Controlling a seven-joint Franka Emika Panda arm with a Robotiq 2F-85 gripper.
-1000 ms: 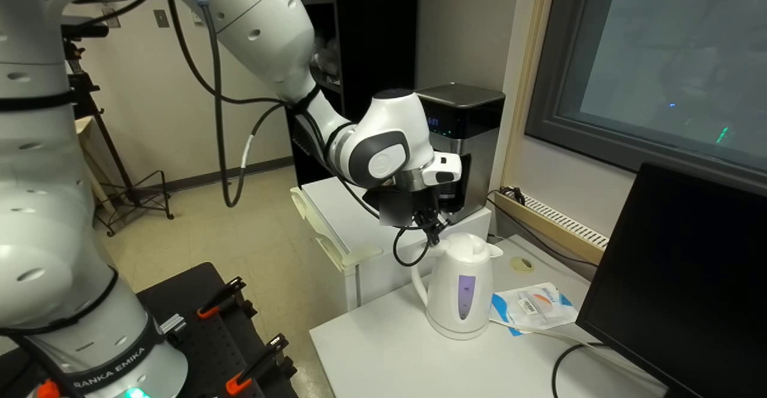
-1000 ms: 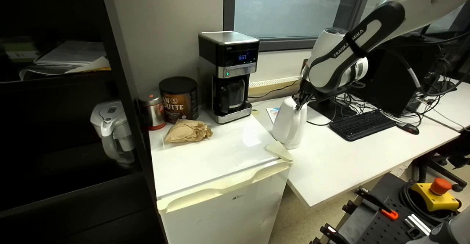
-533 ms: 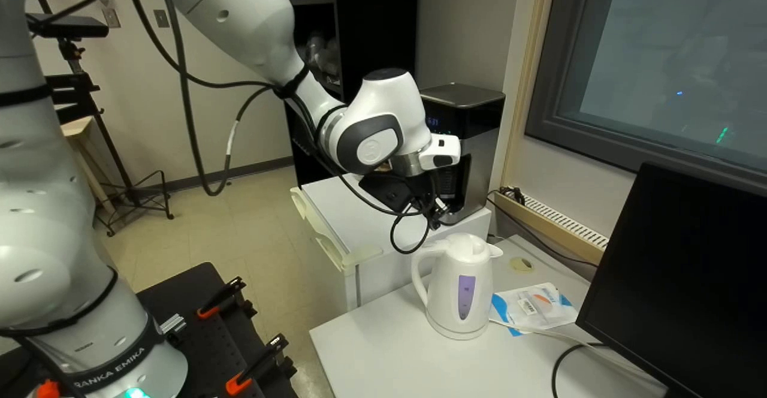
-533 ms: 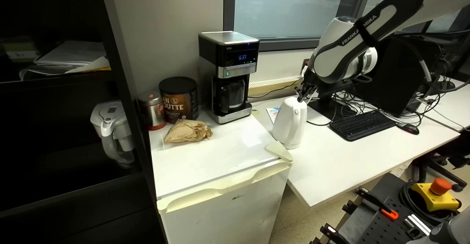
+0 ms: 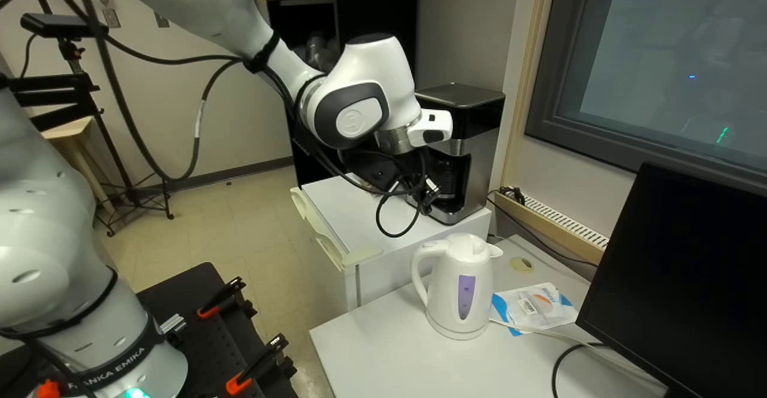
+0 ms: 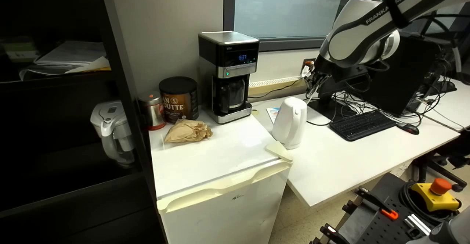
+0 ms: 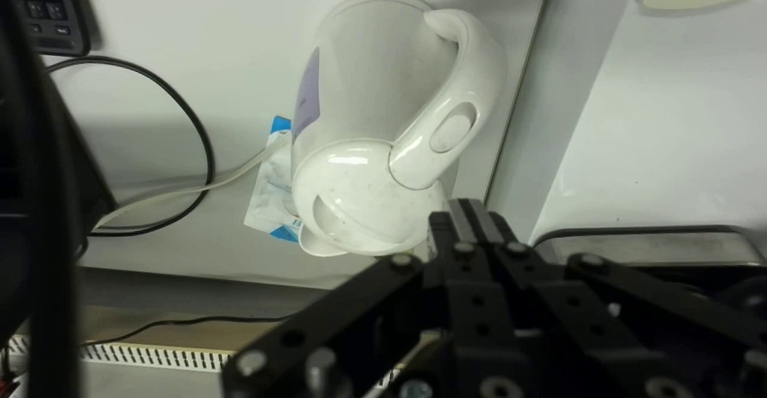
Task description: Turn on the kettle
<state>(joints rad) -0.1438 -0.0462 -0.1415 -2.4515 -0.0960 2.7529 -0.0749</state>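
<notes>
Franka arm (image 5: 210, 8): in an exterior view it slopes down from the top edge to the wrist housing (image 5: 374, 74), which stands near upright with its dark cap uppermost. The arm base (image 5: 120, 350) is at lower left, beside a black perforated cart top (image 5: 210, 344). Black cable (image 5: 196, 143) is strapped to the arm and hangs in a slack loop. In an exterior view from another place, the lettered link descends from upper right toward the wrist.

Robotiq gripper (image 7: 474, 218): carried below the wrist, pointing downward at a tilt. The fingers (image 7: 460, 221) are together at the tips, fully closed, holding nothing. In both exterior views the fingertips are apart from the kettle and higher in the picture than its lid. In the wrist view they appear just beside the lid's edge.

Electric jug kettle (image 6: 288, 124): upright on the white desk (image 5: 383, 350), near the mini fridge (image 6: 209, 163); lid (image 7: 383, 206) seated, white cord (image 7: 239, 173) running from its side. The loop handle (image 7: 479, 56) bears an oval inset (image 7: 453, 132) near its upper end. Whether the kettle is on cannot be determined.

Drip coffee maker (image 6: 229, 75): on the fridge top, display lit blue.
</notes>
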